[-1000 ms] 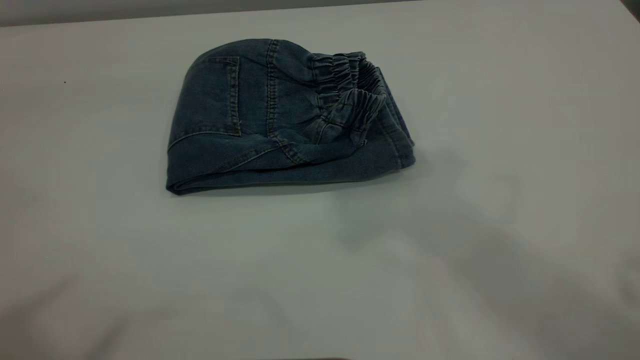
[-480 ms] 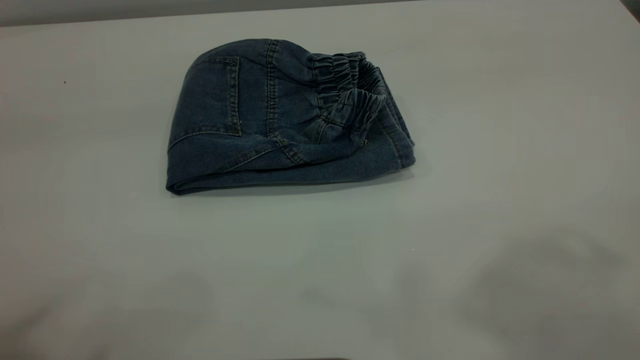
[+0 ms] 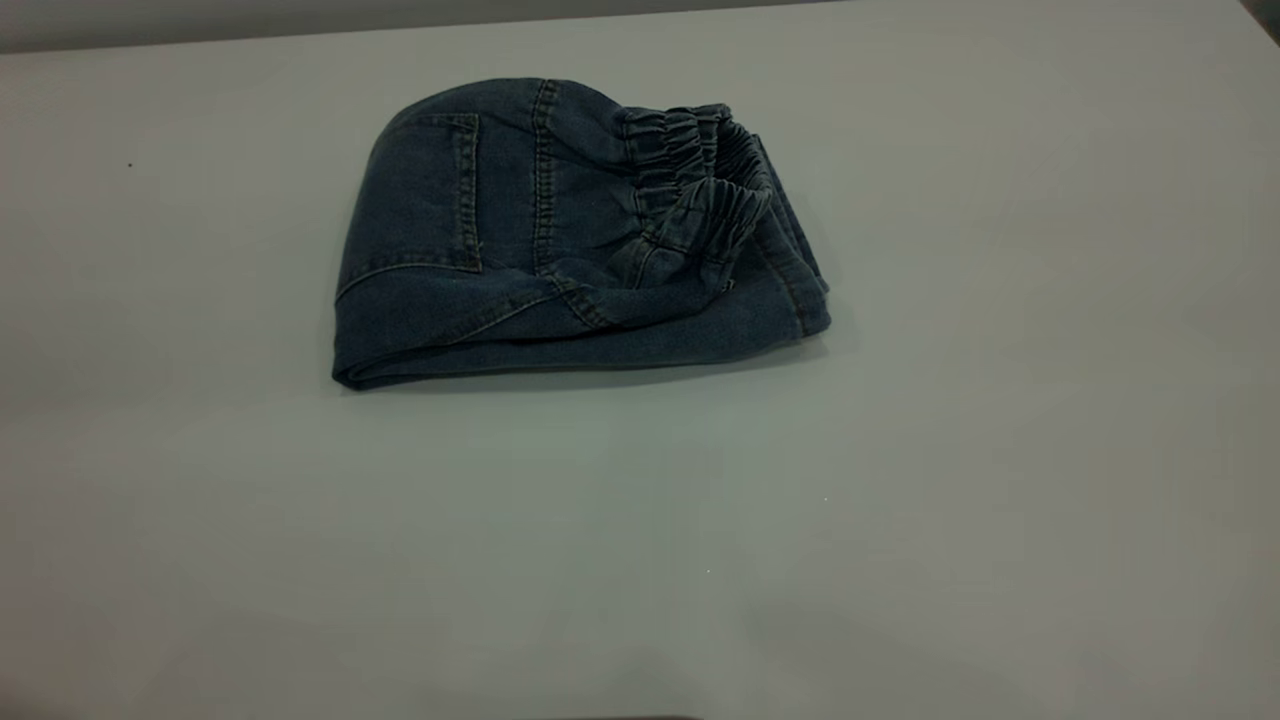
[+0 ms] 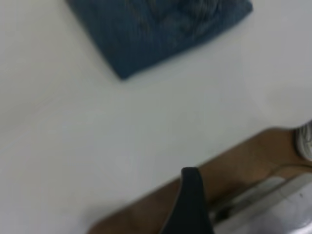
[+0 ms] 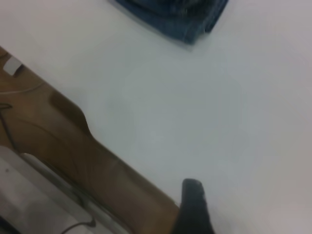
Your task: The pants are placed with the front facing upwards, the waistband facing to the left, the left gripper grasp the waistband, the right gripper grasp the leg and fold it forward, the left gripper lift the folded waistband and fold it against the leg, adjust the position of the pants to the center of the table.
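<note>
tabletop came first: from the exterior view the near half of the table (image 3: 640,560) lay bare, and neither arm reached into that picture. each wrist view showed a single dark fingertip at its lower edge, the left gripper (image 4: 191,204) and the right gripper (image 5: 195,207) both hanging back by the table's near rim over brown floor, well apart from the cloth; with only one finger visible on each, whether the fingers were spread or pressed together could not be told. farther off lay the pants (image 3: 570,235), folded into a compact bundle, back side up with a patch pocket and tan stitching showing, somewhat left of the middle and toward the far side. the waistband (image 3: 700,200) sat gathered and crinkled on top toward the bundle's right, doubled over the leg (image 3: 780,300), whose stitched hem peeked out beneath at the right end. judged from this, the folds looked done and only centring might remain. the denim seemed soft, light and limp, likely to slump or unfold if lifted by one layer; a hold pinching all layers at the thick folded edge on the near-left, or a flat nudge, seemed safest
</note>
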Robot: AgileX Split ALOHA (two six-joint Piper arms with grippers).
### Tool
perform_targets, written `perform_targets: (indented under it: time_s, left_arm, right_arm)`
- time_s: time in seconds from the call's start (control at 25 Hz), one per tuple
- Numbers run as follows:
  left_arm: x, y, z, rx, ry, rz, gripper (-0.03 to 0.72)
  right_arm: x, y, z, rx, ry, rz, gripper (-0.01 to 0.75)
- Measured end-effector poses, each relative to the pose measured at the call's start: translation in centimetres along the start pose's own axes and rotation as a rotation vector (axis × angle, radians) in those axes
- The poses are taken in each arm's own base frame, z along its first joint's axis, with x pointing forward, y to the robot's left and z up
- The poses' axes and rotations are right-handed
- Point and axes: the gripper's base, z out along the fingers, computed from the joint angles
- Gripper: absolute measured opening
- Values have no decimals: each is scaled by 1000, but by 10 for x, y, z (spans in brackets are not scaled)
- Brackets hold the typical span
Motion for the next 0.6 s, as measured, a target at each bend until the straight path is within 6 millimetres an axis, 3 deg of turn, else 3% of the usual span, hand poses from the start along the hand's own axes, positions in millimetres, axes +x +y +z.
perform_targets:
  time_s: [0.28,0.44,0.6]
  left_arm:
    - [46,7,24,-62,108,-108,559]
    - [68,9,29,-100,118,-132,559]
    - [83,9,31,-120,88,-121,559]
  right_arm:
    - [66,-9,18,34,-52,65,468]
    - [93,-10,38,28,-86,68,468]
    - [106,-11,48,25,-85,68,468]
